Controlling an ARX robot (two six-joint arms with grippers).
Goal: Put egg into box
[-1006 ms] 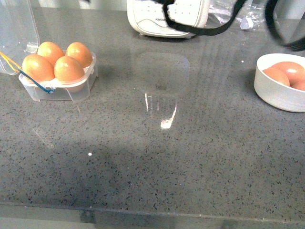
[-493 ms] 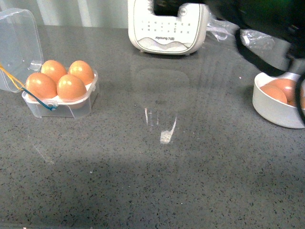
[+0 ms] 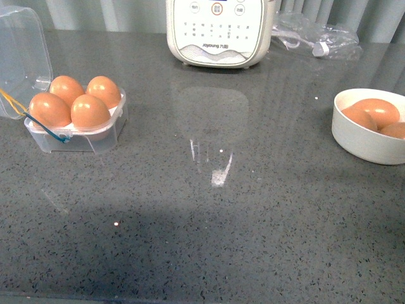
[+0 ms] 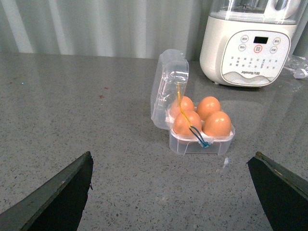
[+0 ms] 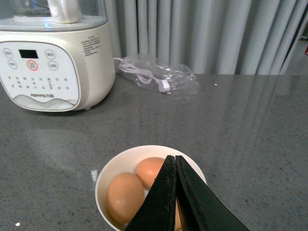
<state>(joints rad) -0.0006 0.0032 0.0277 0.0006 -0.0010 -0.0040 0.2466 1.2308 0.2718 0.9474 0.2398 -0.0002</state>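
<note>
The box point(image 3: 76, 130), a clear plastic carton with its lid open, stands at the left of the table and holds several orange-brown eggs point(image 3: 90, 110). It also shows in the left wrist view point(image 4: 202, 139) with its eggs point(image 4: 216, 123). My left gripper point(image 4: 175, 192) is open and empty, well back from the box. More eggs point(image 3: 377, 111) lie in a round white bowl point(image 3: 357, 139) at the right. My right gripper point(image 5: 175, 163) is shut and empty, above the bowl point(image 5: 108, 175) and its eggs point(image 5: 124, 196). Neither arm shows in the front view.
A white kitchen appliance point(image 3: 218, 31) stands at the back centre. A clear plastic bag with a cable point(image 3: 316, 38) lies at the back right; it also shows in the right wrist view point(image 5: 159, 77). The table is grey speckled stone point(image 3: 221, 221).
The dark arm and cables that crossed the top right of the front view have left it. The view has shifted a little. The box, eggs and bowl have not moved.
</note>
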